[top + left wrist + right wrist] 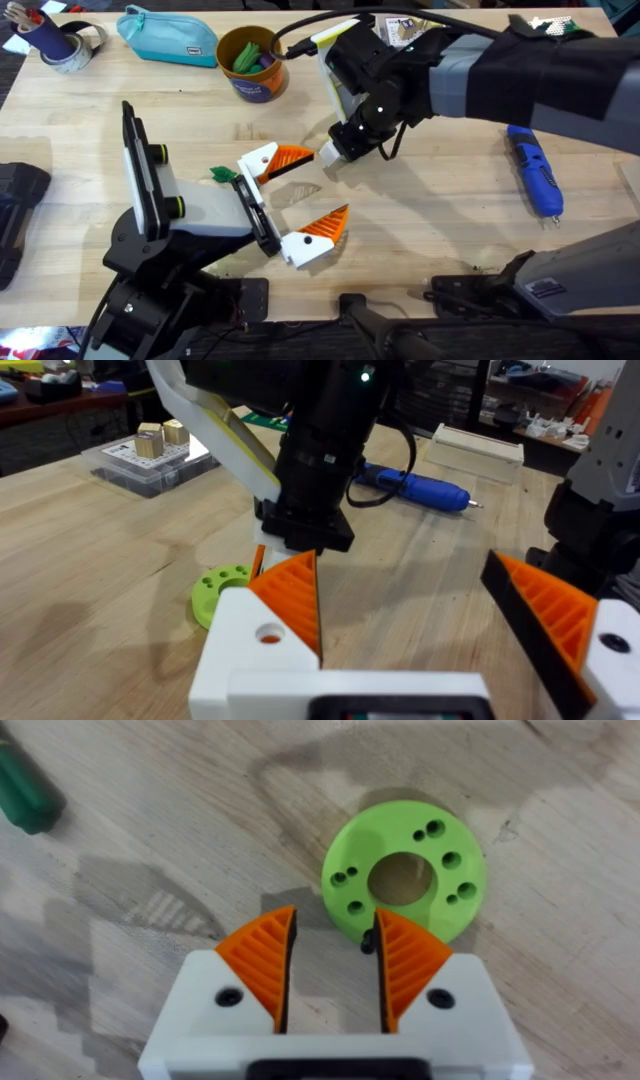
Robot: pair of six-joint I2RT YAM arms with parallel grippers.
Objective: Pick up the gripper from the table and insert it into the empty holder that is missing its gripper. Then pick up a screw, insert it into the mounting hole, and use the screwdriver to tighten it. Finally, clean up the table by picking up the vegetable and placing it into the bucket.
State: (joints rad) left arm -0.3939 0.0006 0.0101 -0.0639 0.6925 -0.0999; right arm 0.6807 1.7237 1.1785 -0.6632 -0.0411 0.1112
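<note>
One green disc (405, 880), two grippers: right gripper (333, 960), left gripper (305, 195)

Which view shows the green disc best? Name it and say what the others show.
The right wrist view: the green disc lies flat on the wood, its centre hole and small holes plain, just ahead of the right gripper. The left wrist view shows its edge, partly behind an orange pad. Overhead, the right arm covers that spot.
</note>
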